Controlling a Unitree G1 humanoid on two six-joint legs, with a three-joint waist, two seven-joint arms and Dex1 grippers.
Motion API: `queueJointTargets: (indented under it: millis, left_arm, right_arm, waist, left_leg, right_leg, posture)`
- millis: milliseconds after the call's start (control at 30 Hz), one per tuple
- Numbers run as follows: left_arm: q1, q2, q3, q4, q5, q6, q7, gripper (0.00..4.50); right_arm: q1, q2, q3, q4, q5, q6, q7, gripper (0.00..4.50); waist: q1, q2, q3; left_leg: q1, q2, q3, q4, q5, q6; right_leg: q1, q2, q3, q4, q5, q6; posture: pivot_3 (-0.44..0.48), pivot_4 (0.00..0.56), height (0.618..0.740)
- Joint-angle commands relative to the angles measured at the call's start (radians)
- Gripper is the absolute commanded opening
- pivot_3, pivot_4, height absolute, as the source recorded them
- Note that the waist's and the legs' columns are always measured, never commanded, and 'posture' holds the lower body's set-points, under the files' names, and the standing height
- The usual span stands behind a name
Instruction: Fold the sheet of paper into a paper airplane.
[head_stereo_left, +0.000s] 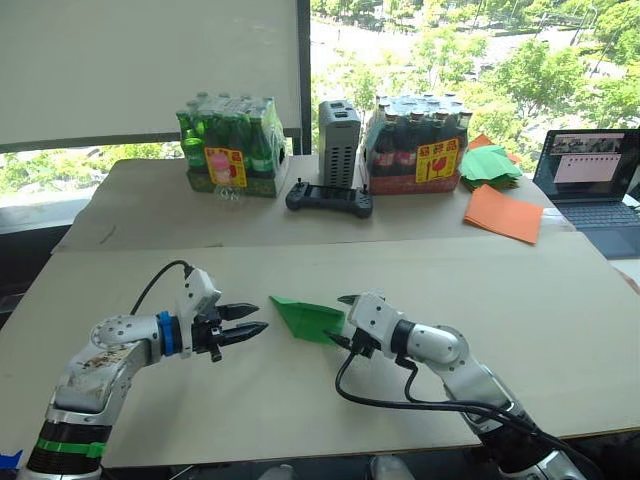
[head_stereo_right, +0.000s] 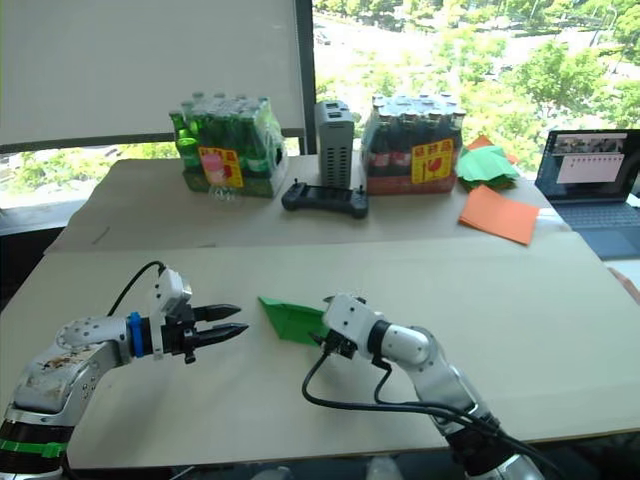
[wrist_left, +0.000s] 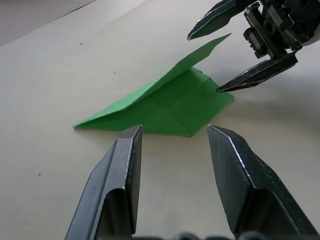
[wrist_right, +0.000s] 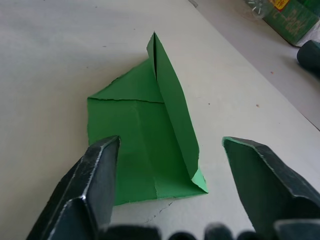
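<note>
The sheet of paper (head_stereo_left: 306, 318) lies mid-table as a bright green pointed shape, its tip toward my left gripper. One long flap stands up along the crease (wrist_left: 192, 62) and the rest lies flat (wrist_right: 135, 130). My left gripper (head_stereo_left: 256, 322) is open a short way off the pointed tip, aimed at it (wrist_left: 175, 132). My right gripper (head_stereo_left: 342, 320) is open at the paper's wide end, its jaws straddling the raised flap's corner (wrist_left: 204, 63). I cannot tell whether it touches the paper. Nothing is held.
On the back table stand a pack of green bottles (head_stereo_left: 230, 150), a grey device (head_stereo_left: 338, 140), a black controller (head_stereo_left: 328, 198) and a pack of dark bottles (head_stereo_left: 415, 145). Orange sheets (head_stereo_left: 503, 212), a green paper stack (head_stereo_left: 490, 165) and a laptop (head_stereo_left: 590, 185) lie far right.
</note>
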Motion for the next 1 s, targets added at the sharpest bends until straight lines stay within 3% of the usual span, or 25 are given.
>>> queueJointTargets:
  millis: [33, 233, 433, 667, 1000]
  left_arm:
    - [0.004, 0.004, 0.025, -0.054, -0.031, -0.006, 0.019, 2.19]
    - [0.014, 0.014, 0.026, -0.068, -0.046, -0.008, 0.033, 2.19]
    - [0.010, 0.029, 0.018, -0.058, -0.050, -0.014, 0.032, 2.19]
    - [-0.020, 0.067, -0.001, -0.024, -0.068, 0.007, -0.025, 2.19]
    - [-0.018, 0.085, -0.029, -0.055, -0.080, 0.031, -0.054, 2.19]
  right_arm:
    - [-0.029, 0.018, -0.022, 0.013, 0.009, -0.053, 0.012, 2.02]
    - [-0.040, 0.019, -0.011, 0.024, -0.001, -0.082, 0.041, 0.02]
    - [-0.017, -0.034, 0.007, -0.022, -0.001, -0.197, 0.122, 0.02]
    - [-0.018, -0.186, 0.040, -0.031, -0.030, -0.449, 0.286, 0.02]
    - [-0.075, -0.179, 0.055, 0.063, -0.032, -0.549, 0.361, 0.02]
  waist:
    - [0.001, 0.000, 0.000]
    - [0.001, 0.000, 0.000]
    - [0.001, 0.000, 0.000]
    - [0.002, 0.000, 0.000]
    - [0.002, 0.000, 0.000]
  left_leg:
    - [0.000, 0.000, 0.000, 0.000, 0.000, 0.000]
    - [0.000, 0.000, 0.000, 0.000, 0.000, 0.000]
    - [0.000, 0.000, 0.000, 0.000, 0.000, 0.000]
    - [0.000, 0.000, 0.001, 0.000, 0.000, 0.000]
    - [0.001, 0.001, 0.002, 0.000, 0.000, 0.000]
  right_leg:
    - [0.000, 0.000, 0.000, 0.000, 0.000, 0.000]
    - [0.000, 0.000, 0.000, 0.000, 0.000, 0.000]
    - [0.000, 0.000, 0.000, 0.000, 0.000, 0.000]
    - [0.000, 0.000, 0.000, -0.001, 0.000, 0.000]
    - [0.000, 0.000, 0.000, -0.001, 0.000, 0.000]
  posture:
    - [0.000, 0.150, 0.711]
    - [0.000, 0.150, 0.711]
    - [0.000, 0.150, 0.711]
    - [0.000, 0.150, 0.711]
    - [0.000, 0.150, 0.711]
